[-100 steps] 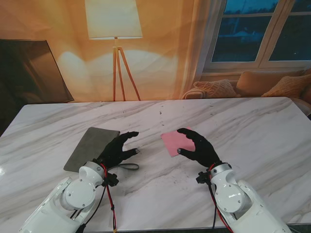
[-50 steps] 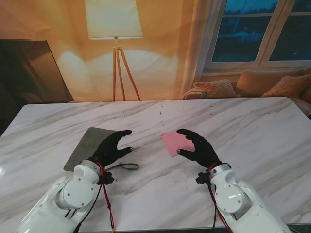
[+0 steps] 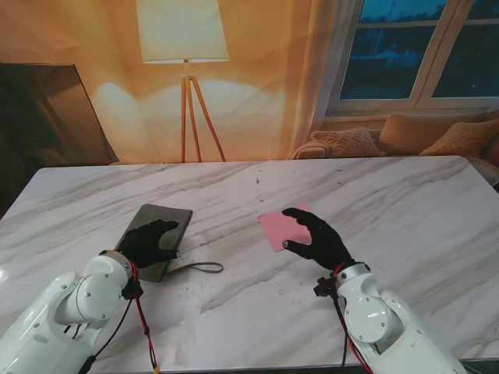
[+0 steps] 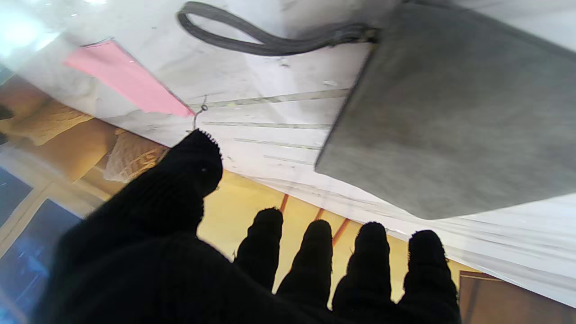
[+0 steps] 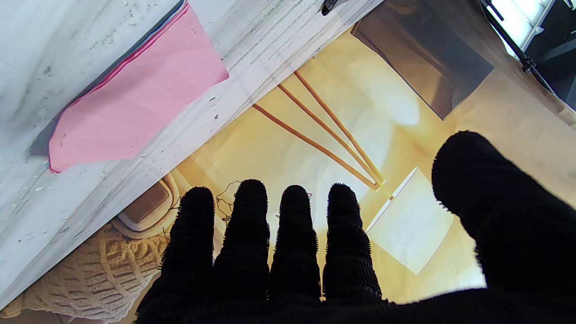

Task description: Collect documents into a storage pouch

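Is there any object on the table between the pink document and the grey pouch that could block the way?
No. Between the pink document and the grey pouch only bare marble table shows. The pouch's strap lies nearer to me, outside that path.

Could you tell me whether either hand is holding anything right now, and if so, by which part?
Nothing is held. The left hand hovers open over the grey pouch; the right hand is open beside the pink document.

Marble table (image 3: 405, 202); floor lamp (image 3: 184, 47) behind; sofa cushions (image 3: 425, 132) under window (image 3: 413, 47).
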